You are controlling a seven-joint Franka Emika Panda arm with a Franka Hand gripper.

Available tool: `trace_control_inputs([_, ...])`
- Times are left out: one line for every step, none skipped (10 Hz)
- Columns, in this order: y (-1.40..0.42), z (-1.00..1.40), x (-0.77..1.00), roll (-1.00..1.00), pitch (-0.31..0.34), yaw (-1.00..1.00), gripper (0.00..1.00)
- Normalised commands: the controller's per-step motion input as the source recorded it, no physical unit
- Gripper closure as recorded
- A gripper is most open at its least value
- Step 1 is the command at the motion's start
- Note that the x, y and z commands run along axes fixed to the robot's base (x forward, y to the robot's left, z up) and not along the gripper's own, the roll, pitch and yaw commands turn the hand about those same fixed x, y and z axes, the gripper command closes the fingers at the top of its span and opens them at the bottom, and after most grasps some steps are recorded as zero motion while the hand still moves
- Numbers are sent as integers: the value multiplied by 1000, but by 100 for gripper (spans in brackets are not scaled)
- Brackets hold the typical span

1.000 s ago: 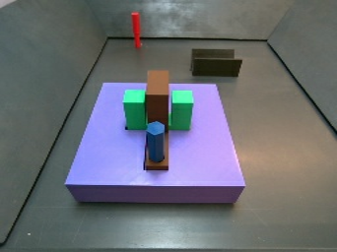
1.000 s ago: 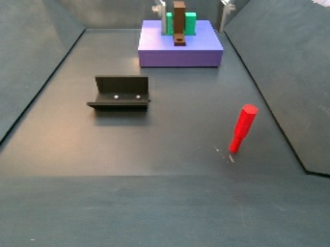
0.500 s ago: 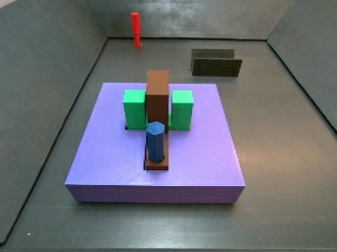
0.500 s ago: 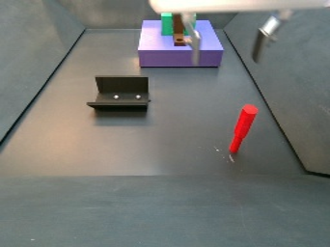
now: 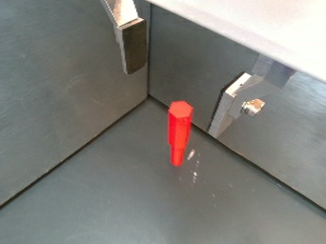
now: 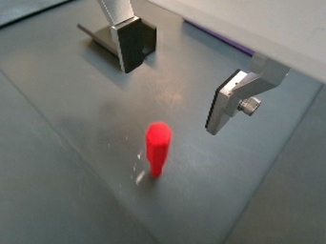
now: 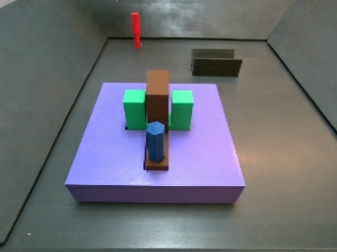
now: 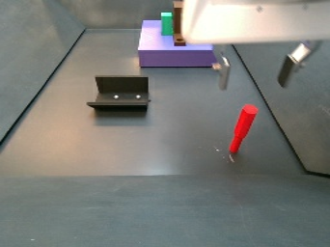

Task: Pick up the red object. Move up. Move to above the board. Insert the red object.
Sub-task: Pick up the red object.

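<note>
The red object (image 8: 241, 130) is a thin red rod standing upright on the grey floor near a wall; it also shows in a side view (image 7: 136, 30) at the far back. My gripper (image 8: 258, 68) hangs above it and a little behind, open and empty. In both wrist views the rod (image 5: 180, 133) (image 6: 156, 148) stands below the gap between the fingers (image 5: 132, 43) (image 6: 230, 100), touching neither. The board (image 7: 158, 108) is a brown strip with a taller upright part between two green blocks (image 7: 134, 108), on a purple platform (image 7: 198, 157).
A blue hexagonal peg (image 7: 156, 140) stands in the board's near end. The fixture (image 8: 120, 93) sits on the floor between the platform and the rod; it also shows in a side view (image 7: 216, 63). Grey walls enclose the floor, one close beside the rod.
My gripper has moved down and toward the red rod and now hangs just above it, still open. The rod and board have not moved.
</note>
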Motion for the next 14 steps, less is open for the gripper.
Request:
trace_control_inputs([229, -317, -366, 71, -43, -31, 0])
trace_control_inputs([63, -291, -131, 30, -27, 0, 0])
trace_control_inputs([3, -386, 0, 41, 0, -49, 0])
trace_control_inputs([14, -437, 63, 33, 0, -71, 0])
trace_control_inputs([169, -426, 0, 80, 29, -91, 0])
trace_control_inputs([269, -334, -77, 70, 10, -40, 0])
trace_control_inputs([211, -277, 0, 39, 27, -20, 0])
trace_control_inputs([83, -180, 14, 1, 19, 0, 0])
trace_control_inputs([0, -131, 17, 0, 0, -3, 0])
trace_control_inputs([0, -183, 0, 0, 0, -26, 0])
trace_control_inputs([0, -217, 0, 0, 0, -20, 0])
trace_control_inputs([0, -189, 0, 0, 0, -20, 0])
trace_control_inputs([0, -203, 0, 0, 0, -26, 0])
trace_control_inputs([0, -246, 20, 0, 0, -37, 0])
